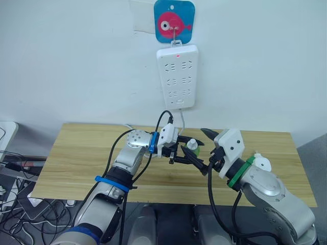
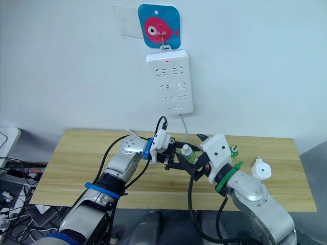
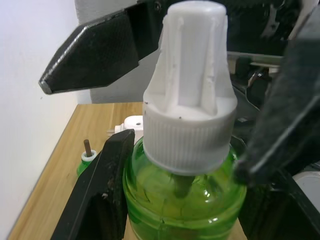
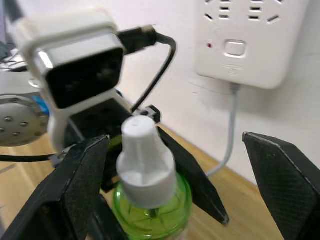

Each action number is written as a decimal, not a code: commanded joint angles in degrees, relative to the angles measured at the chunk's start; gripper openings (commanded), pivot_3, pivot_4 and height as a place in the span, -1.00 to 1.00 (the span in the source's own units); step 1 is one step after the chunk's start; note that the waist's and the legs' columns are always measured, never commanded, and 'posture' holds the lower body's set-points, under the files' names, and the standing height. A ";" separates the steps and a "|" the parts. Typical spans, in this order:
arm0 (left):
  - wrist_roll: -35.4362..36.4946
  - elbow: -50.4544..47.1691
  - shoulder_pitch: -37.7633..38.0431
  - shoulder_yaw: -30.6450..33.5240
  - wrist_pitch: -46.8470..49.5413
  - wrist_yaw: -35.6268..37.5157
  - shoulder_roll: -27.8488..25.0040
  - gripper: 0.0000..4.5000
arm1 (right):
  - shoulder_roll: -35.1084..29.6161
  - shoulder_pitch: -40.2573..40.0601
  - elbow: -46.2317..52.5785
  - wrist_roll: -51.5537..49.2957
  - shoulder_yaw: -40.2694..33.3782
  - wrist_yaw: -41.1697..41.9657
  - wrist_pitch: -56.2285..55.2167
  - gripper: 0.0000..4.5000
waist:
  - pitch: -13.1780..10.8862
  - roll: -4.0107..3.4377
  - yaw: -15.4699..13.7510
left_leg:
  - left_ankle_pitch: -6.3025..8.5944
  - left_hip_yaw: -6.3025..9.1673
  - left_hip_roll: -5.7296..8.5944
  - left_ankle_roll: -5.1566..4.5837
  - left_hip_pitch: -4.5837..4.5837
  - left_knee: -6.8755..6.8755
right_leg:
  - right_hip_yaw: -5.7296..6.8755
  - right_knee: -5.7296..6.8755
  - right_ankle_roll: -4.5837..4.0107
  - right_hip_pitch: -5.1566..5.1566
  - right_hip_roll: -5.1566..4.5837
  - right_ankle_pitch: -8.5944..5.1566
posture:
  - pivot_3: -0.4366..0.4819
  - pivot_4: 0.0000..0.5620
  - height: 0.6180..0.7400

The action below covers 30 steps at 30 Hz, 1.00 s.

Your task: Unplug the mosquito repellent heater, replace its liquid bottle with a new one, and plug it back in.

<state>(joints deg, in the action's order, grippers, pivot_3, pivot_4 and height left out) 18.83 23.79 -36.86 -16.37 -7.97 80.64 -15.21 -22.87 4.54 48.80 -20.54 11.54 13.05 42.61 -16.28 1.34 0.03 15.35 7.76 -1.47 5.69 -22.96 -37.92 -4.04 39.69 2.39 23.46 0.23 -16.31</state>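
Bottle (image 3: 185, 200) — light, slick plastic, left gripper (image 3: 175, 200) clamps its body; right gripper (image 4: 175, 200) gapes — take the ribbed cap (image 3: 190, 100).

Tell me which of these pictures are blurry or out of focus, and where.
Left wrist view: the green bottle and its white cap are fairly sharp, the wooden table behind is soft. Right wrist view: the left gripper's camera housing and the power strip are blurred. Both eye views: evenly lit, sharp.

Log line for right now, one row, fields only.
left gripper: shut on green bottle | white cap: on | right gripper: open around cap | heater: on table, unplugged | power strip: on wall
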 commanded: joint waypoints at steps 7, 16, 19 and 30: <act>-0.20 0.49 -1.57 1.34 -0.89 0.31 1.35 0.02 | 0.92 -1.55 1.57 -0.51 0.17 1.58 -0.64 -0.45 | 0.00 0.00 0.08 | 0.07 0.01 0.00 -0.13 0.00 -0.01 | 0.00 0.03 0.00 0.00 0.00 0.00 | 0.15 -0.18 1.00; -0.32 0.23 -1.06 1.14 -1.40 2.56 1.33 0.02 | -3.84 2.20 -1.18 -2.55 0.07 11.86 -3.92 -0.53 | -0.01 0.00 0.16 | 0.11 0.00 0.00 -0.21 0.01 -0.01 | 0.00 0.03 0.00 0.00 0.01 0.00 | 0.13 -0.15 1.00; -0.06 -0.62 0.02 0.52 -2.19 5.72 0.61 0.02 | -10.44 5.78 -5.40 -7.34 -1.33 25.42 -6.93 -0.53 | -0.01 0.00 0.14 | 0.13 -0.03 0.02 -0.23 0.01 -0.02 | 0.00 -0.01 0.00 -0.02 0.00 0.00 | 0.14 -0.15 1.00; 2.12 -9.86 4.53 -1.47 0.44 11.62 -2.70 0.02 | -17.76 22.57 -27.68 -12.53 0.86 58.89 -15.10 -0.53 | -0.02 0.01 -0.05 | 0.14 0.04 -0.02 -0.26 0.05 -0.02 | 0.04 0.00 -0.01 -0.06 0.03 0.00 | 0.33 -0.16 1.00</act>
<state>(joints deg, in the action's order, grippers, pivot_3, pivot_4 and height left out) 20.48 15.99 -33.05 -17.99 -7.54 90.78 -16.55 -40.21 26.01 22.70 -32.58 13.14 67.84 29.81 -16.30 1.35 -0.01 15.49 7.79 -1.49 5.43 -22.91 -37.93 -4.00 39.68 2.38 23.41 0.26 -16.30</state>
